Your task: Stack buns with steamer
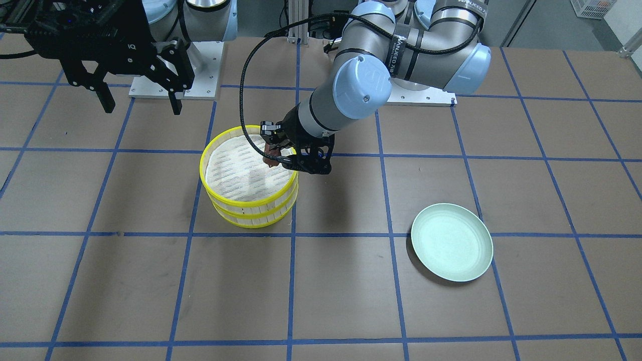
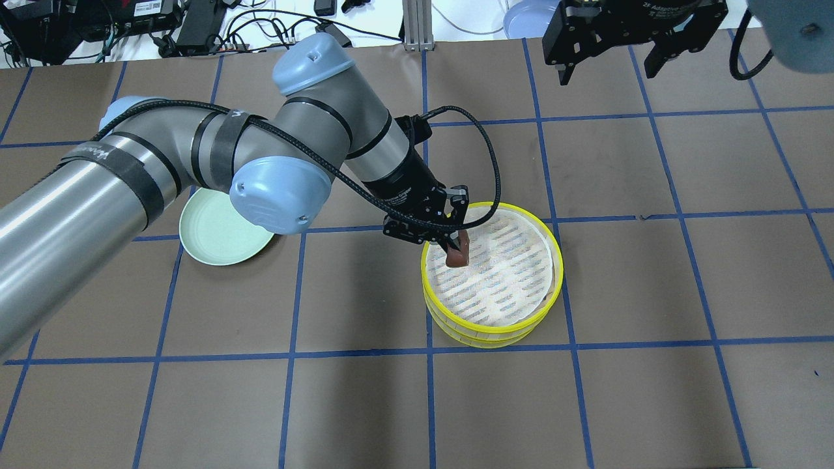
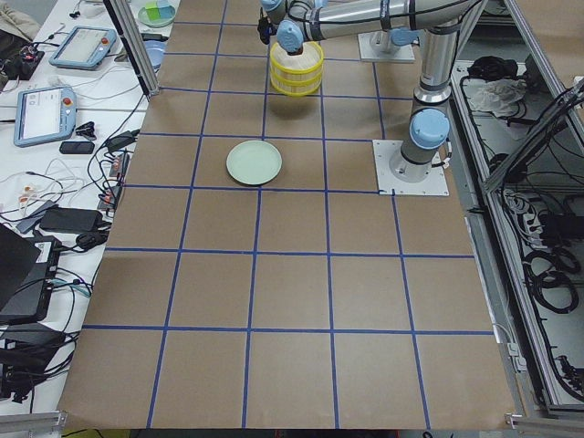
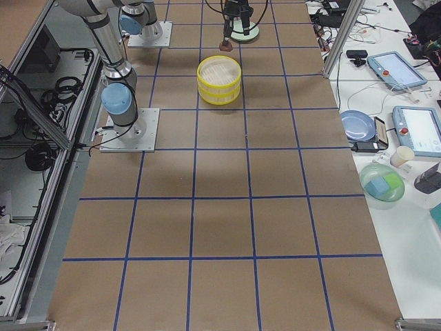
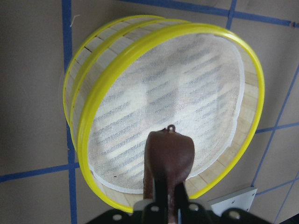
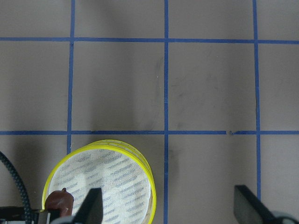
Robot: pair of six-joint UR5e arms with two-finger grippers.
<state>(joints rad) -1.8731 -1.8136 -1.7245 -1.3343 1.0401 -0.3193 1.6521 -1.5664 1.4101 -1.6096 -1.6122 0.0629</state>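
The surface (image 2: 651,391) is brown and is divided into squares by blue tape lines. At the left, toward the surface's left end edge, the pale green plate (image 2: 218,238) lies flat, well apart from the steamer and partly hidden by the left arm's elbow in the overhead view. The left arm reaches over the plate toward the middle of the surface. The left gripper (image 2: 455,247) points downward, and its jaws are pinching the dark reddish-brown bun (image 5: 169,151). The bun is glossy and hangs below the jaws with its long axis roughly upright. It is positioned just inside the yellow rim of the upper tray (image 2: 515,280), on the side of the rim that faces the plate. The side view from the right end shows the bun raised above the tray, not resting on it. The steamer stands near the middle of the surface, well clear of every edge. The upper tray sits squarely on the lower tray (image 1: 251,219), rims aligned, and the white perforated floor of the upper tray is in full view. At the right, toward the surface's right end edge, the right gripper (image 1: 142,108) hangs high above the surface, well apart from the steamer. Its jaws are spread wide with nothing between them.
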